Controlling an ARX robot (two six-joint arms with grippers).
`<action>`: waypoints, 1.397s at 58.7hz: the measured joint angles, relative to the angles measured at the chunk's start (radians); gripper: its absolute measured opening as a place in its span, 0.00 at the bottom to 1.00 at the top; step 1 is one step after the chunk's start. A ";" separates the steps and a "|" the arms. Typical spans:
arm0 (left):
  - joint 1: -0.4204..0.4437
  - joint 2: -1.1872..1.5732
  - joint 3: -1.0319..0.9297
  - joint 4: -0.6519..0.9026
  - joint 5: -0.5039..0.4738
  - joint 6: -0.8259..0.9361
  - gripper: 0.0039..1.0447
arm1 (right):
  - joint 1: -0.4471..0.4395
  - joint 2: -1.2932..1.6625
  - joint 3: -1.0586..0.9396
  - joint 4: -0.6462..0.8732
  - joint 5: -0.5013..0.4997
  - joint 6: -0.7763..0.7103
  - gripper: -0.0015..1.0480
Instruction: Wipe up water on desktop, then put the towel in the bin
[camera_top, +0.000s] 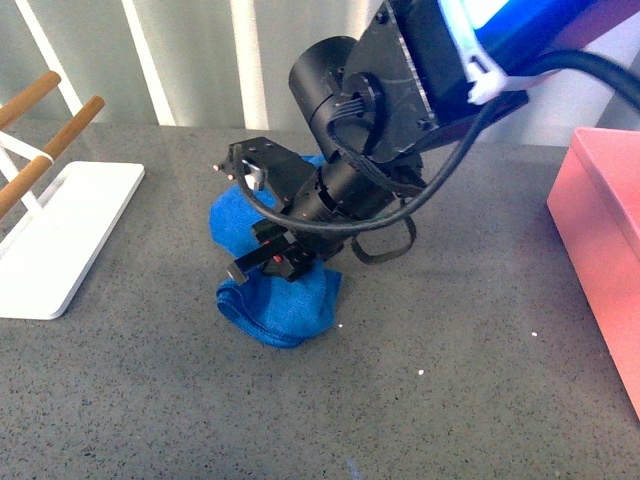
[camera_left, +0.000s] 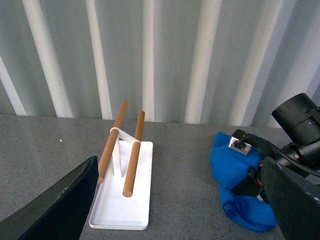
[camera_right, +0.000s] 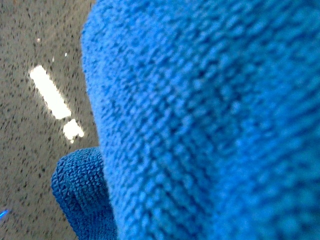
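The blue towel (camera_top: 285, 305) lies bunched on the dark grey speckled desktop (camera_top: 430, 400), near its middle. My right gripper (camera_top: 262, 262) is pressed down into the towel and shut on it; its fingertips are buried in the cloth. In the right wrist view the towel (camera_right: 210, 120) fills nearly the whole picture, with a strip of desktop (camera_right: 35, 150) beside it. The left wrist view shows the towel (camera_left: 235, 170) under the right arm, and my left gripper (camera_left: 180, 205) open, its dark fingers (camera_left: 60, 205) wide apart above the desktop. The pink bin (camera_top: 605, 250) stands at the right edge.
A white rack (camera_top: 60, 235) with two wooden rods (camera_top: 50, 150) stands at the left of the desktop; the left wrist view shows the same rack (camera_left: 125, 195) in front of my left gripper. A corrugated grey wall (camera_left: 165, 55) runs behind the desktop.
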 joint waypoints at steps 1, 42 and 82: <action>0.000 0.000 0.000 0.000 0.000 0.000 0.94 | -0.003 -0.017 -0.026 0.006 0.006 0.008 0.06; 0.000 0.000 0.000 0.000 0.000 0.000 0.94 | -0.108 -0.679 -0.285 0.031 0.348 -0.079 0.06; 0.000 0.000 0.000 0.000 0.000 0.000 0.94 | -0.465 -0.774 -0.268 -0.275 0.724 0.136 0.06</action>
